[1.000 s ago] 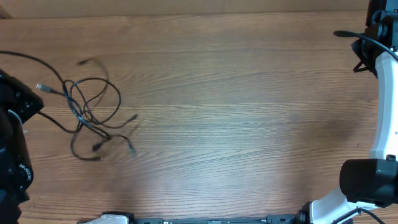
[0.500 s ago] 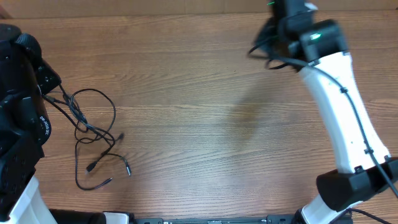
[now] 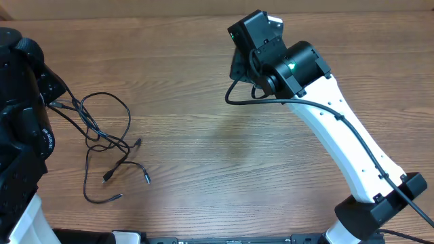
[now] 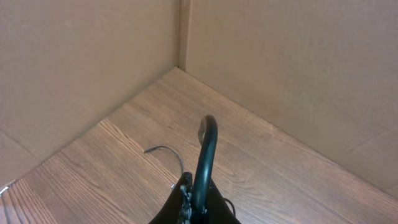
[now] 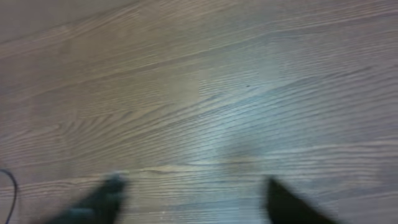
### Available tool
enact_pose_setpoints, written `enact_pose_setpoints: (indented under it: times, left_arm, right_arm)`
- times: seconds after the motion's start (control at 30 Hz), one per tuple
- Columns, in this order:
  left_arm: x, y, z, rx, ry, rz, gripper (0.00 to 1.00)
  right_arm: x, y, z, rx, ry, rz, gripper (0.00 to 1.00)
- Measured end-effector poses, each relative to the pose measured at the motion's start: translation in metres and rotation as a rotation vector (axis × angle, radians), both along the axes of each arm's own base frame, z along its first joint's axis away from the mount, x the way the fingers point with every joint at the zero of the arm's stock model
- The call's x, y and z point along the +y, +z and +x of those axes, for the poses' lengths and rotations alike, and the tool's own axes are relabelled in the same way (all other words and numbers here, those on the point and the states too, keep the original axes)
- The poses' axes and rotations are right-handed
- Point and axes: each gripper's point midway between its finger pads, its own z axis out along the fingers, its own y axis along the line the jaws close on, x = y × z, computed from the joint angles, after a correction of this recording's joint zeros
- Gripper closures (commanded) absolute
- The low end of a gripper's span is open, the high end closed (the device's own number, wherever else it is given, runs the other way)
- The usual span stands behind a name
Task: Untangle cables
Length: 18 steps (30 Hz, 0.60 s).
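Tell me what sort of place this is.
Probably a robot test bench in a lab or workshop. A wood-grain table is walled in with cardboard panels. A left arm and a right arm stand at its edge, and a loose tangle of thin black cables hangs from the left gripper above it.

The cables [image 3: 100, 137] hang over the table's [image 3: 224, 179] left side.
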Motion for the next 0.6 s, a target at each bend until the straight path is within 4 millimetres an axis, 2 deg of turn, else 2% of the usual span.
enact_pose_setpoints:
  times: [0.13, 0.27, 0.4, 0.5, 0.6]
  left_arm:
    - [-0.009, -0.001, 0.006, -0.011, -0.046, -0.033, 0.96]
    - [-0.034, 0.000, 0.027, -0.062, -0.155, -0.154, 0.96]
    - [-0.088, 0.004, 0.074, -0.131, -0.375, -0.373, 0.96]
    - [-0.140, 0.002, 0.114, -0.141, -0.565, -0.604, 0.96]
    - [-0.187, -0.002, 0.143, -0.106, -0.741, -0.838, 0.96]
  right_arm:
    - [0.006, -0.003, -0.005, 0.031, 0.036, 0.022, 0.00]
    - [0.023, -0.004, -0.012, 0.062, 0.101, 0.082, 0.00]
    - [0.035, -0.003, -0.016, 0.068, 0.139, 0.114, 0.00]
    - [0.038, -0.003, -0.018, 0.076, 0.148, 0.125, 0.00]
    - [0.040, -0.003, -0.017, 0.074, 0.145, 0.140, 0.00]
